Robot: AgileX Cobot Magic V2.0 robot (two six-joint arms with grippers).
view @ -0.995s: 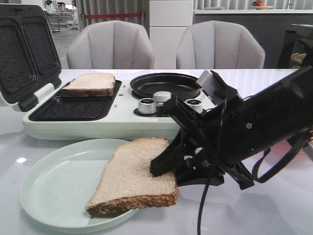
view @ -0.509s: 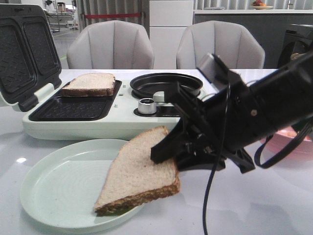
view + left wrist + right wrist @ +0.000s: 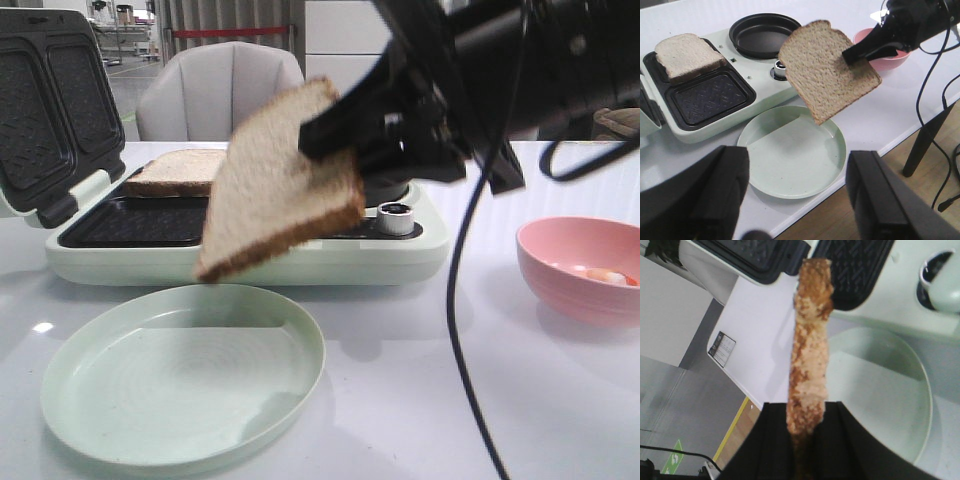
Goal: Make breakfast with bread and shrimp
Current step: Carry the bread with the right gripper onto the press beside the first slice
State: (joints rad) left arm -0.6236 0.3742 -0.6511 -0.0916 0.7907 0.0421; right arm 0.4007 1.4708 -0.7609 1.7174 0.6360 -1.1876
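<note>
One bread slice hangs tilted in your right gripper, clamped by its edge above the plate near the table's front edge; carry it to the sandwich maker's empty tray.

Plate: worktop, front | cooker: behind plate | bread slice: in cooker's rear tray | bowl: right

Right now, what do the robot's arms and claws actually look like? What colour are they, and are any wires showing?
Both are matte black. The right gripper has flat, wedge-shaped fingers on a bulky black arm, with thin black cables looping off it. The left gripper shows only as two broad, blocky black fingers. No markings or labels are visible.
</note>
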